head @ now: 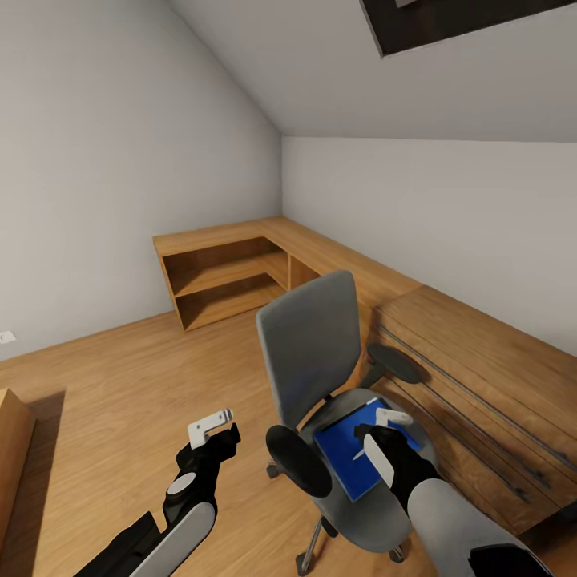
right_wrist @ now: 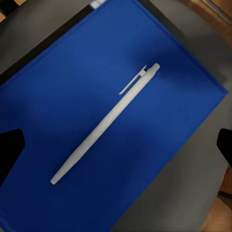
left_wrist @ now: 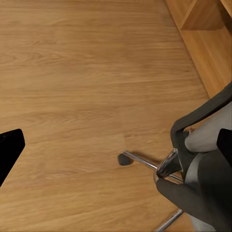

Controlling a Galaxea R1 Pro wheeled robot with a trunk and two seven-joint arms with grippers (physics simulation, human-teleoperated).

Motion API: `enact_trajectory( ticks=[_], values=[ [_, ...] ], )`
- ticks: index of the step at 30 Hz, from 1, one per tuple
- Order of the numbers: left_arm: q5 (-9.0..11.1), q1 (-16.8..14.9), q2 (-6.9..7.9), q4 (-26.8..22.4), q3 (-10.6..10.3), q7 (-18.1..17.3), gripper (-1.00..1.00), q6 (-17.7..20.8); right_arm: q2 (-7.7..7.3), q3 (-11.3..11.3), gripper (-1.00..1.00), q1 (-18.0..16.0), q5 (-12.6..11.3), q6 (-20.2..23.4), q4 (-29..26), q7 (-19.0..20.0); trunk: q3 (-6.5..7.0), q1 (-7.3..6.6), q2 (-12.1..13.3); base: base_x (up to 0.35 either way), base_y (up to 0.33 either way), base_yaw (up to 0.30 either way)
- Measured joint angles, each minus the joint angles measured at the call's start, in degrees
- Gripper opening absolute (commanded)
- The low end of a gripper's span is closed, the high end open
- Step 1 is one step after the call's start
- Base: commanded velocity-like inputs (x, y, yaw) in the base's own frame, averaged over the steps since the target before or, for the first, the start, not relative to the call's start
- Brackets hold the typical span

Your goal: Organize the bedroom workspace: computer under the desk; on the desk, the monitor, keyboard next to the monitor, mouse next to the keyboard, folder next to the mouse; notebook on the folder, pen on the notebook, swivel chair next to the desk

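Right gripper (head: pixel 385 437) open above pen (right_wrist: pixel 104 128) on folder (right_wrist: pixel 72 96); centre jaws across barrel, then descend; left gripper (head: pixel 212 429) open.

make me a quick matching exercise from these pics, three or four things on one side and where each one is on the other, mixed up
Things:
1. pen
2. folder
3. swivel chair
4. right gripper

Places:
a. standing on the wood floor
b. lying on the chair seat
c. hovering above the folder
d. lying on top of the folder

Pairs: 1-d, 2-b, 3-a, 4-c
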Motion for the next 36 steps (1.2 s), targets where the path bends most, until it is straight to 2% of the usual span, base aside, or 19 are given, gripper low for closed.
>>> enact_trajectory(
  ticks=[2,3,6,11,15,19,22,30,36],
  values=[
    [0.0,0.0,0.00,-0.3,0.0,0.0,1.00,0.0,-0.09,0.0,1.00,-0.1,0.0,0.0,0.2,0.6,0.00,0.00,0.0,0.000,0.000,0.000],
    [0.0,0.0,-0.01,-1.1,0.0,0.0,1.00,0.0,-1.00,0.0,1.00,-0.1,0.1,0.0,0.2,4.0,0.00,0.00,0.0,0.000,0.000,0.000],
    [0.0,0.0,-0.01,-1.3,0.0,0.0,1.00,0.1,-1.80,-0.5,1.00,-0.1,0.0,0.0,0.2,5.8,0.00,0.00,0.0,0.000,0.000,0.000],
    [0.0,0.0,-0.05,-1.4,0.0,0.0,1.00,0.1,-2.27,-4.0,1.00,-0.1,-0.2,-0.7,0.4,6.4,0.00,0.00,0.0,0.000,0.000,0.000],
    [0.0,0.0,-0.10,-1.9,0.0,0.0,1.00,0.0,-2.33,-5.2,1.00,-0.2,-0.3,-3.6,0.6,6.4,0.00,0.00,0.0,0.000,0.000,0.000],
    [0.0,0.0,-0.10,-2.8,0.1,0.1,1.00,0.1,-2.31,-5.5,1.00,-0.2,-0.4,-4.5,0.6,6.4,0.00,0.00,0.0,0.000,0.000,0.000],
    [0.0,0.0,-0.10,-3.0,0.2,0.1,1.00,0.0,-2.24,-5.8,1.00,-0.1,-0.5,-4.7,0.4,6.4,-0.53,0.65,-1.2,0.000,0.000,0.000],
    [0.1,0.0,-0.09,-3.1,2.2,0.2,1.00,0.1,-2.12,-6.2,1.00,-0.1,-0.5,-4.8,0.1,6.6,-1.97,2.41,-4.4,0.000,0.000,0.000],
    [1.4,0.0,-0.10,-3.0,2.4,0.2,1.00,0.1,-2.06,-6.2,1.00,-0.2,-0.5,-4.8,0.1,6.6,-3.05,3.73,-6.8,0.000,0.000,0.000]
  ],
)
